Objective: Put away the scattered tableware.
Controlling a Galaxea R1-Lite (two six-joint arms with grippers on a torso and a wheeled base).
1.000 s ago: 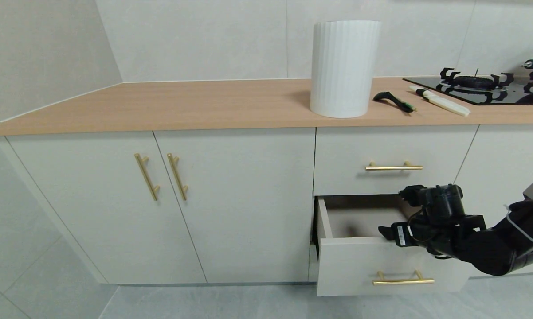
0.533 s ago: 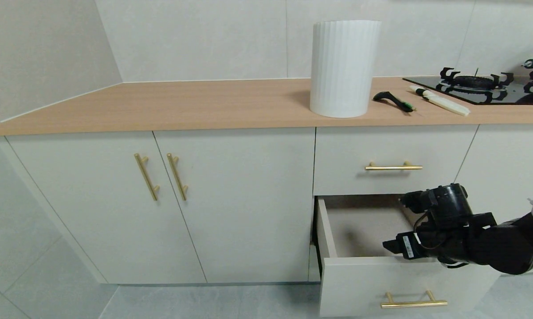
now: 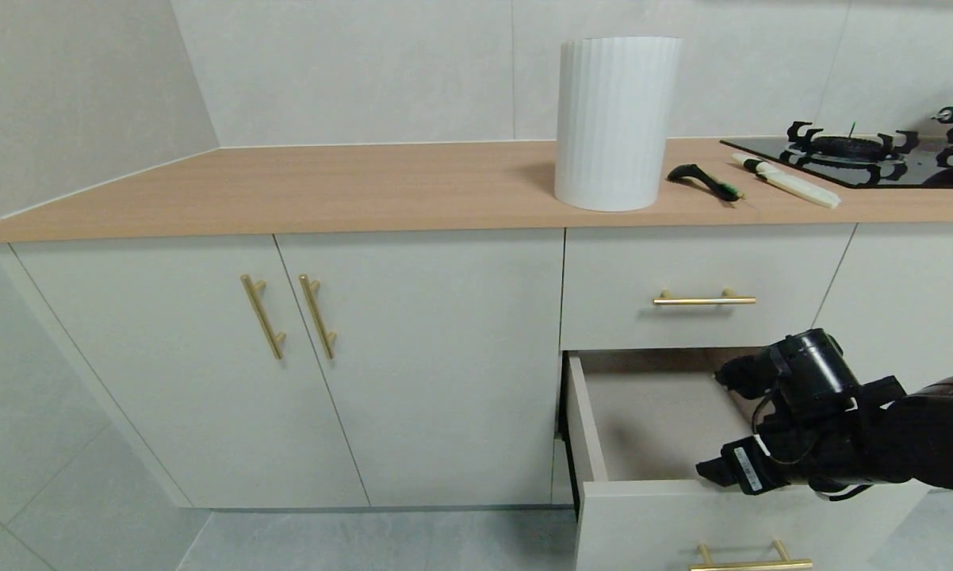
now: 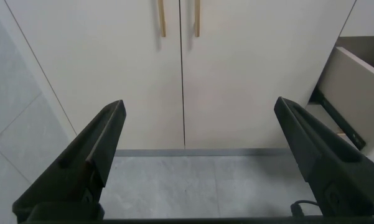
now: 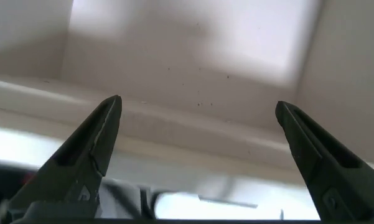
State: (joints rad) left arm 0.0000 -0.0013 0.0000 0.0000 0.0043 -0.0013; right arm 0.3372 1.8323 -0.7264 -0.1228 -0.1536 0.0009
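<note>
Tableware [image 3: 702, 181] on countertop [image 3: 365, 186], well above right pincer [image 3: 714, 422], spread wide, empty, over drawer [image 3: 584, 416]

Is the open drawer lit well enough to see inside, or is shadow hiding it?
Head view: the pale open lower drawer shows its floor, shaded along the back; the black right claw sits at its front edge. Right wrist view: drawer inside brightly lit, darker toward one corner.
</note>
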